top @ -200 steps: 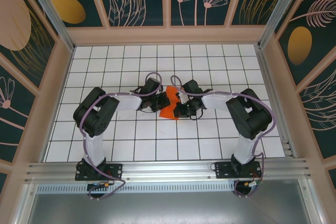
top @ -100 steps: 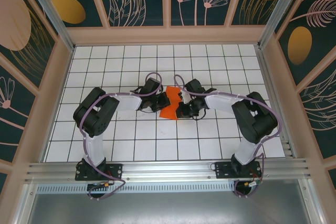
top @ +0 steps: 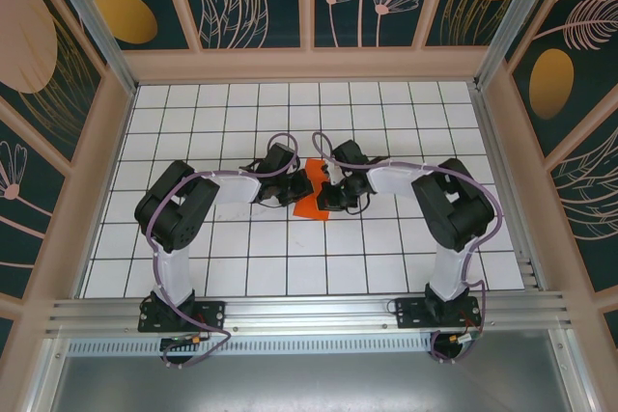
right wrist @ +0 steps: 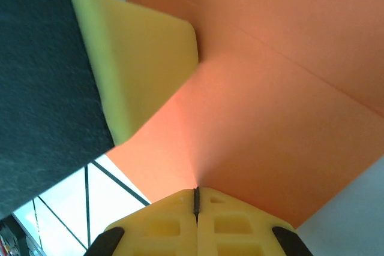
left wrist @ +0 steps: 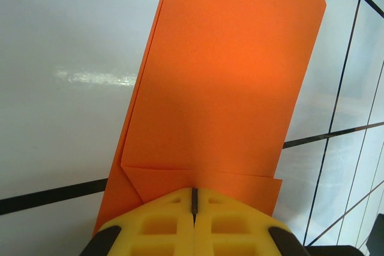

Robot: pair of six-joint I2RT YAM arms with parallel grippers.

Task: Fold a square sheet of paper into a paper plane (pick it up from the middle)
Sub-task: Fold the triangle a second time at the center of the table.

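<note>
Orange paper (left wrist: 222, 88), folded — left jaws, right jaws press on it.

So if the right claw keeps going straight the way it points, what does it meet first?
The right claw is pressing on the folded orange paper, so that paper comes first; behind it, likely the left claw, whose yellow finger sits just left of the line.

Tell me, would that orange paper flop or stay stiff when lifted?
Probably floppy: the thin bright orange sheet of paper lies folded flat where the yellow fingers press on it. Likely light, being that thin. Visible creases may stiffen it slightly.
</note>
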